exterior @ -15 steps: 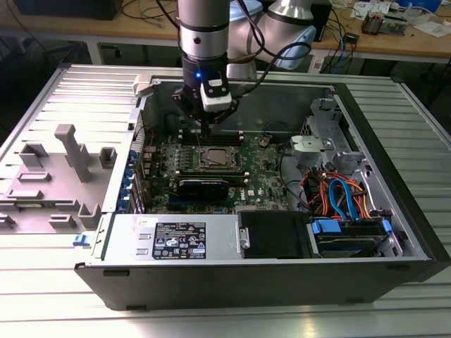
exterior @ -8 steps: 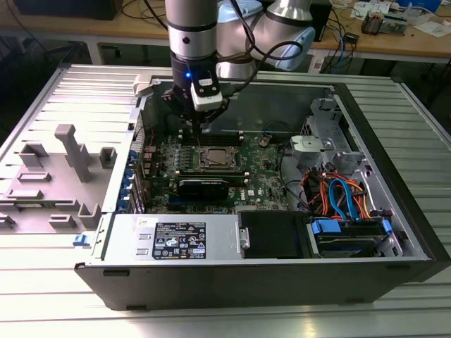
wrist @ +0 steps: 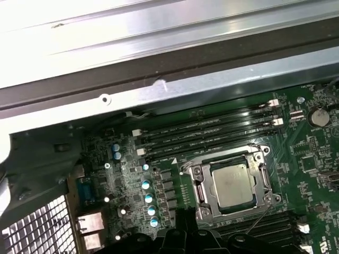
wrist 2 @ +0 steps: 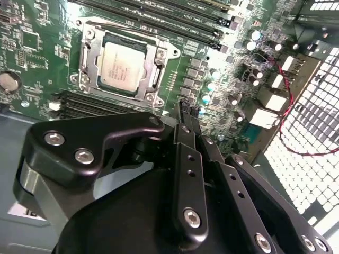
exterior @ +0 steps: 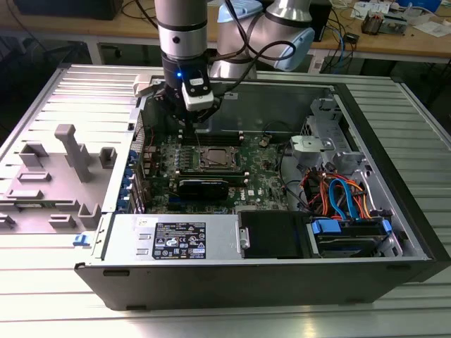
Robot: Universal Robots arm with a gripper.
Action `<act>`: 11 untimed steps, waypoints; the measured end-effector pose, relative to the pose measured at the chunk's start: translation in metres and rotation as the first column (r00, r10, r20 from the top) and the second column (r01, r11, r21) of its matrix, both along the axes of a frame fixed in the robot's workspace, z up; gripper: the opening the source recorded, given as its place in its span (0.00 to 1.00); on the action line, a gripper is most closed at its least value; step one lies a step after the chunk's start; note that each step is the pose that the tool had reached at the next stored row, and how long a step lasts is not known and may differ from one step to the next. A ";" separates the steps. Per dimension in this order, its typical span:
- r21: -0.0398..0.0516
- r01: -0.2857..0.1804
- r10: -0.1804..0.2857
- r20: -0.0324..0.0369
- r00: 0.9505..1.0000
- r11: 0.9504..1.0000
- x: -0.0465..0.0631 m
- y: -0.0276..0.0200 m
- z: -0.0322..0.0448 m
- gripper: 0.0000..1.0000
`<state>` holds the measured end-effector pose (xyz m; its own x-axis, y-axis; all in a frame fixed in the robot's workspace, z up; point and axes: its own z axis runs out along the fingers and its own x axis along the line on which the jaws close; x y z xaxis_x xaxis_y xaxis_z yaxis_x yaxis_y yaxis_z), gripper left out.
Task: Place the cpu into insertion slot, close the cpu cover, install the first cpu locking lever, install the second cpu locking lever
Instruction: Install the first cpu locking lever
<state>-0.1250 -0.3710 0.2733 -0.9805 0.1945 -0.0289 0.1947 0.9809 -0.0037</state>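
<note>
I am looking at a desk of ribbed silver metal slats, running across the whole exterior view. Light is glaring off the slats along the near edge and washing them pale. Behind it a wooden worktop is standing on pale legs, with dark shadow lying beneath. I am noting loose cables trailing over its edge, papers lying at the exterior view's right end, and a dark box sitting at the left end.
</note>
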 end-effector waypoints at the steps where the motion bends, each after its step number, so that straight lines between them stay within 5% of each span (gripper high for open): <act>1: 0.000 -0.012 0.012 0.000 1.000 1.000 0.000 0.0000 -0.0001 0.11; 11: 0.001 -0.162 0.162 0.000 0.987 0.987 -0.001 0.0000 -0.0020 0.11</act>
<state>-0.1265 -0.3711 0.2713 -0.9990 0.0331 -0.0288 0.0331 0.9994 -0.0024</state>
